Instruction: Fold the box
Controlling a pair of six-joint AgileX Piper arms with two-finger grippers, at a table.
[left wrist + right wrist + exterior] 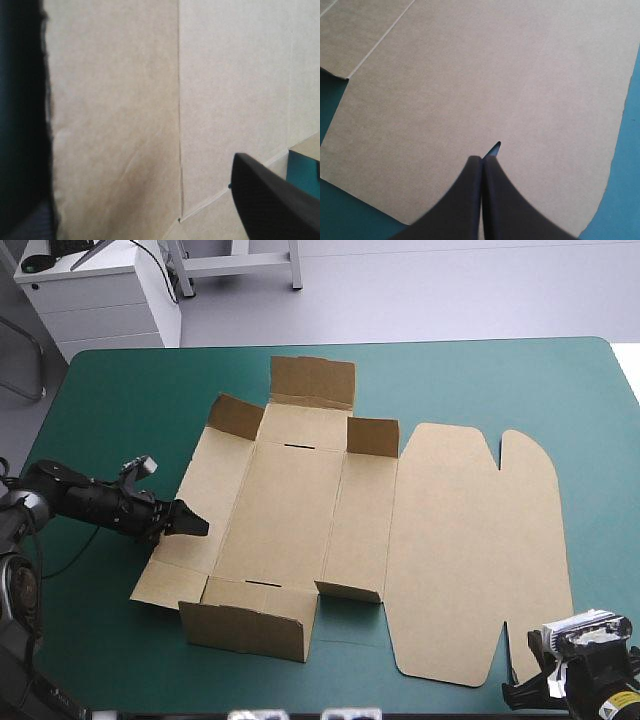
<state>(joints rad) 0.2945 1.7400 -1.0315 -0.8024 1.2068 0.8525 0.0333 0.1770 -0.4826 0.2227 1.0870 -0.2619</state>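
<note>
The brown box [300, 510] lies mid-table as a cut sheet. Its two far corner flaps and far end flap stand up, a low wall is raised at the near end, and the wide lid panel [470, 550] lies flat on the right. My left gripper [188, 523] is low at the box's left side panel. In the left wrist view the left gripper [140, 150] is open, with the board [125, 100] filling the gap between one finger [272, 200] and the other. My right gripper [482, 159] is shut with nothing in it, pointing over the lid panel [470, 75] near its near edge.
The teal-green cover [480, 380] shows all around the sheet, widest along the left side. A white cabinet [100, 290] stands beyond the table's far left corner. The right arm's wrist [590, 660] sits at the near right corner.
</note>
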